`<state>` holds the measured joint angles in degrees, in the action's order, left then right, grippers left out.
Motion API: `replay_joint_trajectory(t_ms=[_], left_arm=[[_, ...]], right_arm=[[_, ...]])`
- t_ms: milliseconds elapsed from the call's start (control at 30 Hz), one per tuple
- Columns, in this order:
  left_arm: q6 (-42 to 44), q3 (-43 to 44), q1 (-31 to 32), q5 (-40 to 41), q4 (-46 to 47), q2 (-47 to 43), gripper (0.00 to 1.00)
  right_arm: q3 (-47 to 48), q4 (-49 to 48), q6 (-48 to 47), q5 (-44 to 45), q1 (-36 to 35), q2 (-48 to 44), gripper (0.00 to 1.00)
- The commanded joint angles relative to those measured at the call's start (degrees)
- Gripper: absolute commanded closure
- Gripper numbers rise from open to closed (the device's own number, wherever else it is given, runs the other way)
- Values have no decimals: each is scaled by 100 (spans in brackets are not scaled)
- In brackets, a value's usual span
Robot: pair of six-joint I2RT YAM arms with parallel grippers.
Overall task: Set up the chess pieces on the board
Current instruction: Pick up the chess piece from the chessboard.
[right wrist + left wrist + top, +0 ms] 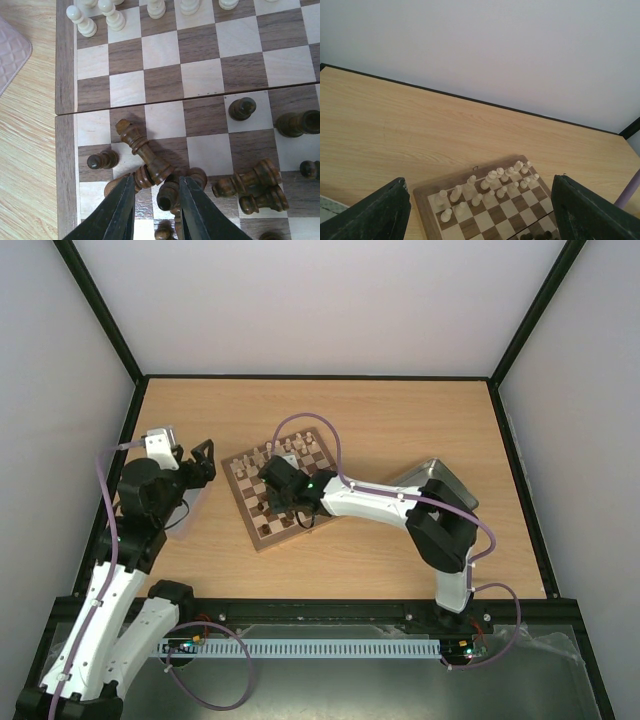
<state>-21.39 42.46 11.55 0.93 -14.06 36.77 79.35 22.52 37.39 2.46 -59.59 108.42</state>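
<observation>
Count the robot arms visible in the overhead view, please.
2: the left arm stands left of the board; the right arm reaches over the board. No other seems hidden.

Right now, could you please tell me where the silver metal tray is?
In the top view, the silver metal tray lies on the table right of the chessboard, its near part hidden beneath the right arm.

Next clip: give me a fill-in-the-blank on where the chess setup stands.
The cream pieces on the board stand ____.
The pieces lying on their sides are the ____ ones.
The gripper straddling some of them belongs to the ____ arm.
The left gripper holds ____.
Missing: upright; dark; right; nothing.
</observation>
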Motion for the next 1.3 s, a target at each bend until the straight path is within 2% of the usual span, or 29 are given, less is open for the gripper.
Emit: replay_joint_trajectory(t_ms=[0, 267, 500, 800, 1033, 1267], left_arm=[[50, -74, -39, 84, 110, -79, 21], [60, -126, -39, -47, 114, -194, 21], [56, -139, -39, -80, 114, -224, 21], [12, -124, -39, 13, 86, -234, 21], [10, -146, -25, 49, 79, -276, 21], [-19, -150, -4, 68, 71, -252, 21]], right_arm=[[91, 197, -12, 91, -21, 111, 76], [52, 164, 4, 99, -20, 269, 74], [65, 127, -3, 173, -25, 310, 83], [70, 176, 35, 172, -26, 371, 77], [125, 127, 41, 214, -19, 329, 89], [109, -160, 10, 454, -23, -164, 90]])
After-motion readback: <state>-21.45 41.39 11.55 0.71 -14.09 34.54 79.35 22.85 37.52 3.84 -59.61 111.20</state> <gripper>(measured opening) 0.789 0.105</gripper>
